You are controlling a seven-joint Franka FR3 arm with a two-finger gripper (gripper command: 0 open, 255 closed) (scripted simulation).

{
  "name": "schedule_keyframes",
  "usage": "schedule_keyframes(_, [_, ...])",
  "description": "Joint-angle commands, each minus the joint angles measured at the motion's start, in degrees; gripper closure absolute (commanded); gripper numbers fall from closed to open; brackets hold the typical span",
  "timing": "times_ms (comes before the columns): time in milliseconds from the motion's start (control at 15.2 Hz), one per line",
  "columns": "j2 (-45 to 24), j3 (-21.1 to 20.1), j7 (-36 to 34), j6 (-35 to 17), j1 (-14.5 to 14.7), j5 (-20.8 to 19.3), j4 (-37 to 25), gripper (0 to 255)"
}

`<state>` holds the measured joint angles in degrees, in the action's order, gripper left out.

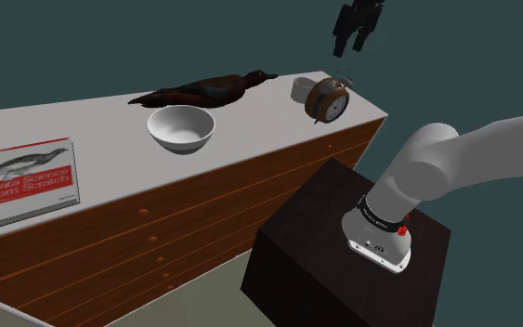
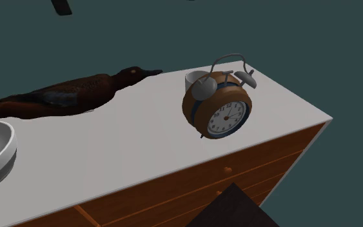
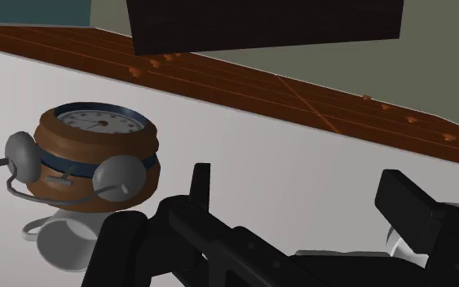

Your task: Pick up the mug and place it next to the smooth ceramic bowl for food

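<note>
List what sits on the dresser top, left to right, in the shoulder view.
Book → white bowl → white mug → alarm clock. The dark duck stretches behind the bowl, so it is left out.

Gripper (image 1: 350, 48) hangs above the dresser top (image 1: 101, 139), over its end at the shoulder view's right. Below the gripper, slightly aside, stands the alarm clock (image 1: 327, 100). The mug (image 1: 300, 89) sits just behind the clock, on the side away from the stand (image 1: 343, 251). The bowl (image 1: 181, 128) rests well apart from the gripper, toward the shoulder view's left, and the duck figure (image 1: 203, 90) lies behind it. The book (image 1: 25, 176) lies farthest from the gripper.
</note>
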<state>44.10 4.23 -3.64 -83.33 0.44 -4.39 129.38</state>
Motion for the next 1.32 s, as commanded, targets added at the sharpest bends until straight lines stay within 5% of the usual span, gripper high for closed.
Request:
schedule_keyframes(0, [0.0,0.0,0.0,0.0,0.0,0.0,0.0,0])
schedule_keyframes(726, [-15.3,8.8,7.7,-16.5,-1.8,-4.1,0.8,0])
schedule_keyframes(1254, [-30.5,14.6,14.0,-26.8,-2.5,-3.2,-4.2,0])
